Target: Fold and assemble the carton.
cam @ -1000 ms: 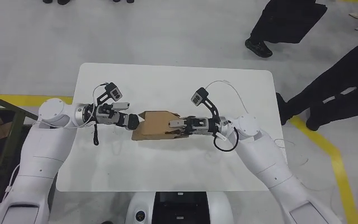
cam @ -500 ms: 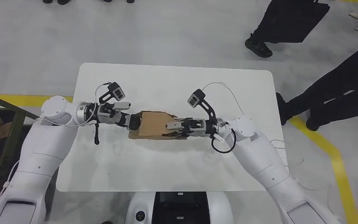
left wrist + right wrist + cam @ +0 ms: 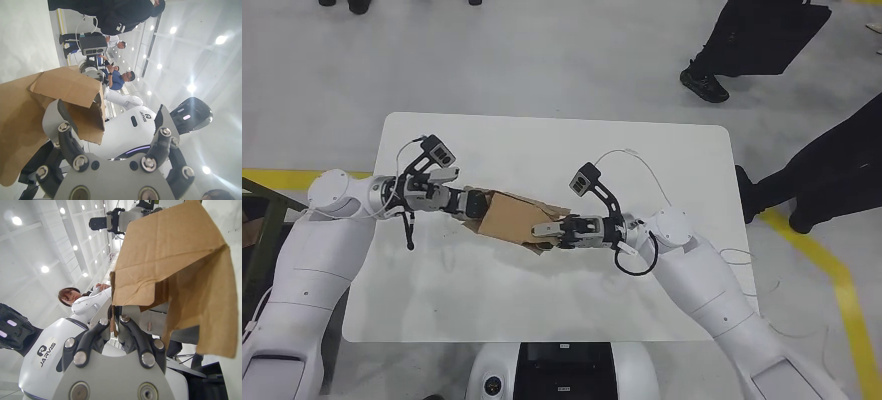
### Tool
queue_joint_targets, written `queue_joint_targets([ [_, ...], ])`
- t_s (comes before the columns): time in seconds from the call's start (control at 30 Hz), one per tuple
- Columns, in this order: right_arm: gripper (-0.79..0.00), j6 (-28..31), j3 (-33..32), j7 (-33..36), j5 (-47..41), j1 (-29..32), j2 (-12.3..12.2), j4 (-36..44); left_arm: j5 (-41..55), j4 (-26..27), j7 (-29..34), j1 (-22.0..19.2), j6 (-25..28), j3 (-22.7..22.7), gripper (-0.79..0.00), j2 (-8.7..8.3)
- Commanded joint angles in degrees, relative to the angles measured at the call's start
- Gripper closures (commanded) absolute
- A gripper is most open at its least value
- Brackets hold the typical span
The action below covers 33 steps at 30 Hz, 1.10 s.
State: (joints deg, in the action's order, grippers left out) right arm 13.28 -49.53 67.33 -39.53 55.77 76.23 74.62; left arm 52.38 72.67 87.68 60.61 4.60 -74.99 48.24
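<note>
The carton (image 3: 510,215) now swings askew and lifts between both claws
Right gripper (image 3: 544,232) pinches the edge nearest it; left gripper (image 3: 473,203), spread wide, hooks one finger inside the end nearest it; the sleeve seems to be opening.

Both arms extended inward, left gripper (image 3: 109,108) jaws spread wide, right gripper (image 3: 116,318) jaws pinched on carton (image 3: 170,256) edge

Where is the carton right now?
In the top view the carton is over the middle of the table, between the two arms: the right gripper pinches its edge, and the left gripper sits open at its opposite end.
</note>
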Motion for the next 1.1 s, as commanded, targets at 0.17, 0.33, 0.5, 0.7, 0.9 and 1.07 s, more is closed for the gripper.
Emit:
queue_joint_targets([
  [0.17, 0.0, -0.5, 0.7, 0.3, 0.7, -0.2, 0.3, -0.1, 2.4, 0.0, -1.8, 0.5, 1.2, -0.9, -0.785, 0.41],
  [0.33, 0.0, -0.5, 1.1, 0.4, 1.0, -0.4, 0.5, -0.4, 3.8, 0.3, -3.1, 1.0, 2.0, -1.8, -0.785, 0.61],
  [0.5, 0.0, 0.4, 0.7, -0.4, 1.2, -0.5, 0.6, -0.7, 2.9, 0.7, -3.4, 1.3, 1.0, -2.1, -0.785, 0.69],
  [0.7, 0.0, 0.8, 0.5, -0.8, 1.1, -0.8, 0.8, -0.7, -1.5, 1.8, -3.1, 1.2, 0.4, -0.9, -0.785, 0.78],
  [0.9, 0.0, 2.4, -0.1, -1.9, 0.7, -0.8, 1.0, -0.7, -2.1, 2.9, -2.7, 1.6, 0.3, -0.9, -0.785, 0.9],
  [1.07, 0.0, 3.5, -0.8, -3.0, 0.4, -0.5, 1.0, -0.8, -2.4, 3.6, -2.4, 2.2, -0.2, -1.0, -0.785, 0.95],
])
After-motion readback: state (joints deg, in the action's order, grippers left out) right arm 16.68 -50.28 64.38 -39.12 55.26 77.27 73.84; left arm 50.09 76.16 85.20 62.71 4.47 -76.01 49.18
